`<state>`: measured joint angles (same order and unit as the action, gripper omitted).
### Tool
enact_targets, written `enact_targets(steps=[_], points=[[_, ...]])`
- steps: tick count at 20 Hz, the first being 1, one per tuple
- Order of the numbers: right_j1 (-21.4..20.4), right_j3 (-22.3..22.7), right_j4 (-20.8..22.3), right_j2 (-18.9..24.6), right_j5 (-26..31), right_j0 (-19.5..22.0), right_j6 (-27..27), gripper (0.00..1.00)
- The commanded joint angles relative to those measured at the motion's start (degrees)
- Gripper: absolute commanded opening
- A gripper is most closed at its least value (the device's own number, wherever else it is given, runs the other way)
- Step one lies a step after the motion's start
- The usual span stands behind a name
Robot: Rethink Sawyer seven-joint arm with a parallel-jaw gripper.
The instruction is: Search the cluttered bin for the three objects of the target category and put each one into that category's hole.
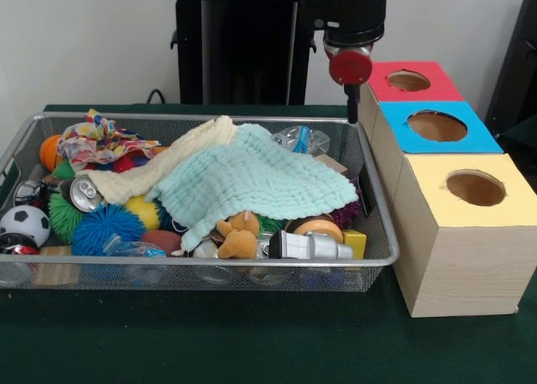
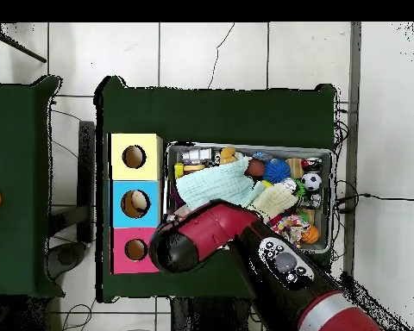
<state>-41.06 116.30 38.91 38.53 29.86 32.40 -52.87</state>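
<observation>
One gripper [image 1: 352, 95] (jaws unclear) beside boxes [image 1: 436, 126]

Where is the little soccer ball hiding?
In the front view the soccer ball sits at the left end of the wire bin, near the front, just left of the green spiky ball and the blue spiky ball.

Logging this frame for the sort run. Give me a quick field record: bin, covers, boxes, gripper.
bin: wire mesh basket, packed with clutter
covers: mint cloth and cream cloth draped over the pile
visible items: soccer ball, blue spiky ball, soda can, plush toy
boxes: red box, blue box, yellow box, one hole each
gripper: gripper beside the red box, at the bin's far corner; open or shut cannot be told
</observation>
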Motion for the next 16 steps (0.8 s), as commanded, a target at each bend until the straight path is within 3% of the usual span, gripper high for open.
enact_targets(steps=[1,9,16], points=[[6.3,-7.0,8.2,2.9,5.0,-0.6,12.5,1.00],[8.0,-10.8,9.5,5.2,9.0,2.5,17.0,1.00],[6.4,-11.5,8.8,7.8,14.5,4.9,21.1,1.00]])
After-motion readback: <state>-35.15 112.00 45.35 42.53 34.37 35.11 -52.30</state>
